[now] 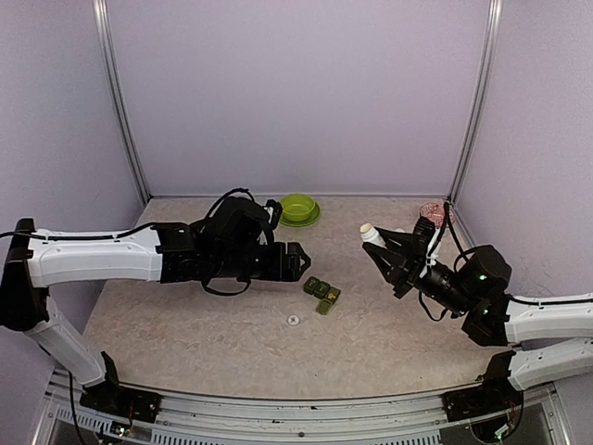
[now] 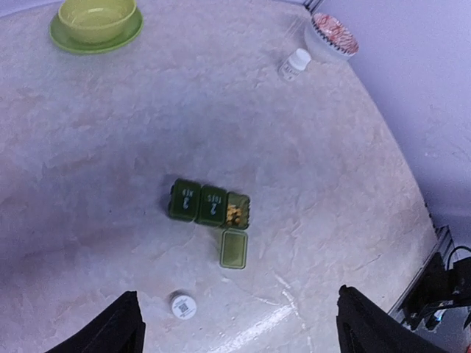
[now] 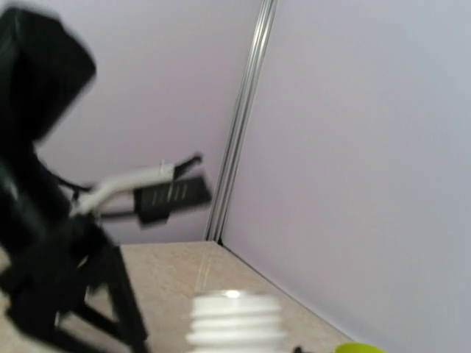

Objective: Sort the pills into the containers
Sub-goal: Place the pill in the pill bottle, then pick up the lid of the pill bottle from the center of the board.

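The containers are a dark green pill box [image 2: 197, 202] of three compartments, lying mid-table [image 1: 321, 294]. Its right compartment stands open with the lid [image 2: 234, 248] folded out, and small tan pills [image 2: 236, 214] lie inside; the other two lids are shut. My left gripper [image 2: 239, 332] hovers open above and near the box, nothing between its fingers [image 2: 119, 326]. It is left of the box in the top view [image 1: 301, 262]. My right gripper [image 1: 384, 245] is shut on an uncapped white bottle [image 1: 372, 234], raised and tilted right of the box; its threaded neck [image 3: 235, 322] shows blurred.
A flat white round cap [image 2: 183, 306] lies on the table in front of the box [image 1: 293, 321]. A lime green bowl [image 1: 298, 209] stands at the back. A second small white bottle [image 2: 295, 65] and a pinkish dish [image 2: 335, 34] sit at the back right.
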### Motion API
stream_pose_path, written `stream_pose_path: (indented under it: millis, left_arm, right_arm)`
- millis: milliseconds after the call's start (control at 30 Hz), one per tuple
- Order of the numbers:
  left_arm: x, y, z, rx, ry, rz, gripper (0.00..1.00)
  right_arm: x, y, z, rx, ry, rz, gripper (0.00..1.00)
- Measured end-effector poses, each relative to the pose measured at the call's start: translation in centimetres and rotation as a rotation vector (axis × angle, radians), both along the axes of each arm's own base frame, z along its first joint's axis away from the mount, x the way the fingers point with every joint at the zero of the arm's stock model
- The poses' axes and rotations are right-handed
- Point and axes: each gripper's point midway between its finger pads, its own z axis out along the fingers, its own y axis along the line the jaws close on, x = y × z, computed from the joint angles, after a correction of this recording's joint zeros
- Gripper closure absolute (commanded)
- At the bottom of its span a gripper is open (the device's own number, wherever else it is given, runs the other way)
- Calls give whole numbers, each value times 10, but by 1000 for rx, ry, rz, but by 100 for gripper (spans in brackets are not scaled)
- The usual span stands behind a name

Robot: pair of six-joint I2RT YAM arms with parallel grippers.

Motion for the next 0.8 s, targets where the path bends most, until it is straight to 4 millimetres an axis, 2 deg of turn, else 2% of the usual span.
stream_pose_path:
  millis: [100,233,400,567,800]
  left_arm:
    - [-2,8,-36,103,25,-11,3]
    - [-3,13,-75,241,38,-23,1]
    - [-13,14,-119,390,57,-74,1]
    - [-19,14,-145,474,83,-112,6]
    - [-19,11,-163,522,96,-136,21]
  right_arm:
    - [-5,-8,2,-12,14,-7,83]
    - [-9,-17,1,-25,36,-20,83]
    - [-11,-25,-15,-55,84,-34,83]
    - [-12,-28,-38,-95,133,-42,83]
    - [-11,-30,-43,-102,147,-52,83]
